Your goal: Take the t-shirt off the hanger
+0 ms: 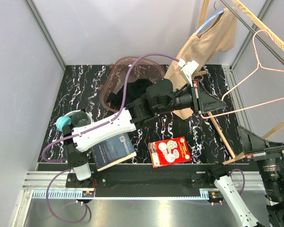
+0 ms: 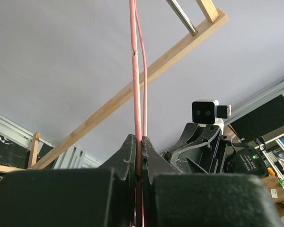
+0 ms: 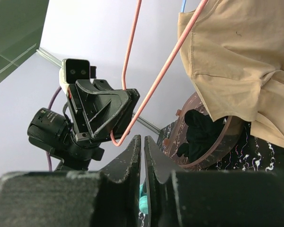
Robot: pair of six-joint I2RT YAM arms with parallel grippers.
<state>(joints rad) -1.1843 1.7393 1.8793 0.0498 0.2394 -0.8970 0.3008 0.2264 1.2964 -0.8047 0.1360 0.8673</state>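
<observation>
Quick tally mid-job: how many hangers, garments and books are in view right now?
Hangers: 2, the pink hanger and blue hanger
Garments: 2, the beige t-shirt and black garment
Books: 2, the blue book and red book
Total: 6

A black, white-veined table point(image 1: 85, 85) carries a translucent pink basket point(image 1: 114, 78) at its far edge, with a black garment point(image 1: 132, 92) heaped inside. A dark blue book point(image 1: 112, 150) lies at the near edge and a red packet point(image 1: 170, 152) printed with white rounds lies just beside it towards the right, the two apart. A teal round object point(image 1: 62, 124) sits near the left edge, and a wooden rack point(image 1: 221, 132) stands along the right edge.
</observation>
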